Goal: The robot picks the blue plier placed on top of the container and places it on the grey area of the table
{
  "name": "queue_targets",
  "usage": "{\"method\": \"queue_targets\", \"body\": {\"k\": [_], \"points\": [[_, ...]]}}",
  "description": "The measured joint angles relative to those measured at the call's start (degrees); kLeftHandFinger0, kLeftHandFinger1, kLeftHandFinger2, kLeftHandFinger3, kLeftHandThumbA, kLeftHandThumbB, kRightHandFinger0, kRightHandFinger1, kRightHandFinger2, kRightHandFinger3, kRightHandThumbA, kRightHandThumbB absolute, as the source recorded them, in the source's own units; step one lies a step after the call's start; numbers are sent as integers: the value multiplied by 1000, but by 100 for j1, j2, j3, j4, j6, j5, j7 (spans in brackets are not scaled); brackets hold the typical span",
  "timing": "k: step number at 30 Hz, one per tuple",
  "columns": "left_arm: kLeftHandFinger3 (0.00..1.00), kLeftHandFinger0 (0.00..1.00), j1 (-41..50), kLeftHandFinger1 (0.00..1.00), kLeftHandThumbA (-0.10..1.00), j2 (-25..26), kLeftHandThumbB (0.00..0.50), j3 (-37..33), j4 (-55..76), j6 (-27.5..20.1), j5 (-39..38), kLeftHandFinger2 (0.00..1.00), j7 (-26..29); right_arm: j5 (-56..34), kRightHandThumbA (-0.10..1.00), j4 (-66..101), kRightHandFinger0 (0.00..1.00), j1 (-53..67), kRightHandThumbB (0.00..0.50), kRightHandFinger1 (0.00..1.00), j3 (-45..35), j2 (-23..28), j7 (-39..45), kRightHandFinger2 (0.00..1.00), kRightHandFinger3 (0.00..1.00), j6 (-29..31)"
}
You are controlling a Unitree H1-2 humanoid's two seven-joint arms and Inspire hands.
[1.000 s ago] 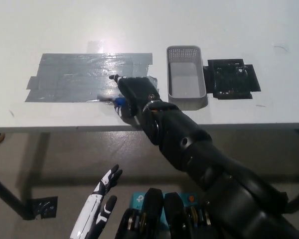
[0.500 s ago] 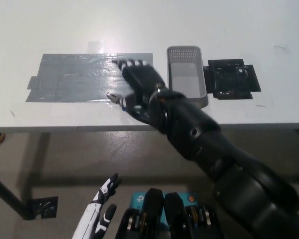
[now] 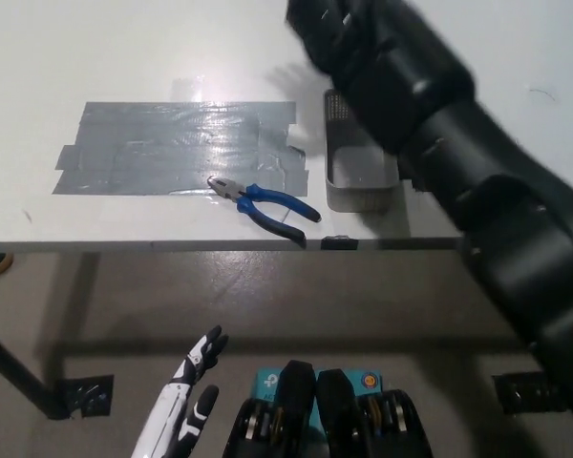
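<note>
The blue-handled plier lies flat on the table, free of any hand. Its metal nose rests at the lower edge of the grey taped area, and its handles point right toward the table's front edge. My black right arm is raised and sweeps across the upper right. The right hand is blurred at the top edge, well above and behind the plier. The arm covers part of the grey container. My white left hand rests low at the lower left, below the table, fingers apart.
The table's front edge runs across the picture just below the plier. White tabletop lies behind and to the left of the grey area. Floor shows below the edge.
My right hand has let go of the plier, which now lies at the grey area's lower right edge. The arm has lifted up and back toward the top right.
</note>
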State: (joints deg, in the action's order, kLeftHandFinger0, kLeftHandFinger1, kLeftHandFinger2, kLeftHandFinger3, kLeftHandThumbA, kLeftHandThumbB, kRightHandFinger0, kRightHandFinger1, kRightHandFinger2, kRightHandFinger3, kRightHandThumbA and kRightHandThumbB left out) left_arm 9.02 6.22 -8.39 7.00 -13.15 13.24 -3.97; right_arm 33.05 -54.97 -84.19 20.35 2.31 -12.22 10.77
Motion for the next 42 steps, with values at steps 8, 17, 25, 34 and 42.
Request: {"method": "queue_targets", "body": {"k": [8, 17, 25, 34, 42], "points": [[1000, 1000, -129, 1000, 1000, 6, 105, 110, -74, 26, -13, 1000, -2, -170, 903, 1918, 1000, 1037, 286, 1000, -246, 840, 453, 1000, 1000, -87], [1000, 1000, -581, 1000, 1000, 0, 94, 225, -212, 53, -30, 1000, -4, -535, 899, 3719, 1000, 2892, 285, 1000, -700, 1799, 844, 1000, 1000, -380], [1000, 1000, -1022, 1000, 1000, -1, 75, 289, -337, 109, -36, 1000, -4, -975, 939, 5244, 1000, 5051, 209, 1000, -1475, 2427, 964, 1000, 1000, -556], [1000, 1000, -1263, 1000, 1000, -21, 50, 392, -357, 186, -102, 1000, -2, -1769, 982, 7100, 1000, 7371, 188, 1000, -1893, 2001, 944, 1000, 1000, -578], [1000, 1000, -1043, 1000, 1000, -50, 63, 678, -328, 229, -336, 1000, 15, -2579, 915, 6553, 1000, 8499, 83, 1000, -1861, 370, 888, 1000, 1000, 21]]}}
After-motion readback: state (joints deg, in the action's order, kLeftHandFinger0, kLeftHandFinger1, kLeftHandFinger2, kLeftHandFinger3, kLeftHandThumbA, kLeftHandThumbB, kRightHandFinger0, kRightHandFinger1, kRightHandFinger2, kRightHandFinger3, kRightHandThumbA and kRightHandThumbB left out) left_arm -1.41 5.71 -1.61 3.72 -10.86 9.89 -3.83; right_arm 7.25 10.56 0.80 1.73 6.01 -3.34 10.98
